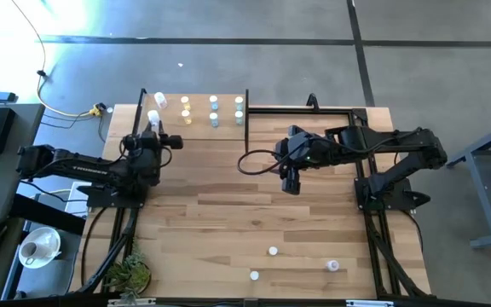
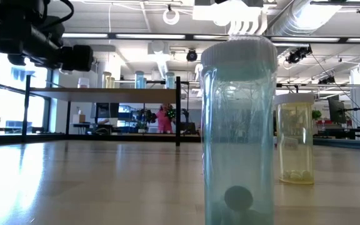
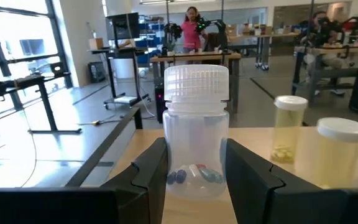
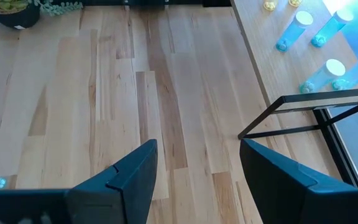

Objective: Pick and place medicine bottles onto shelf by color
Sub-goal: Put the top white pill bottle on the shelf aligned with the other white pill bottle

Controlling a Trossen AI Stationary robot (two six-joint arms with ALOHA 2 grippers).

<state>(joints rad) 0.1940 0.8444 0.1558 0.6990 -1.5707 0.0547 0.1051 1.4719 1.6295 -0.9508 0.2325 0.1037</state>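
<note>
The left gripper (image 3: 194, 165) is clamped on a clear white-capped bottle (image 3: 196, 134) with a few capsules at its bottom, holding it upright at the left end of the shelf (image 1: 196, 128) at the table's far-left edge. To its right, yellow bottles (image 1: 185, 108) and blue bottles (image 1: 214, 111) stand in rows on the shelf. The right gripper (image 4: 194, 168) hangs above bare planks at mid-table, jaws wide apart and empty. Three more bottles (image 1: 273, 251) sit near the table's (image 1: 228, 213) near edge.
</note>
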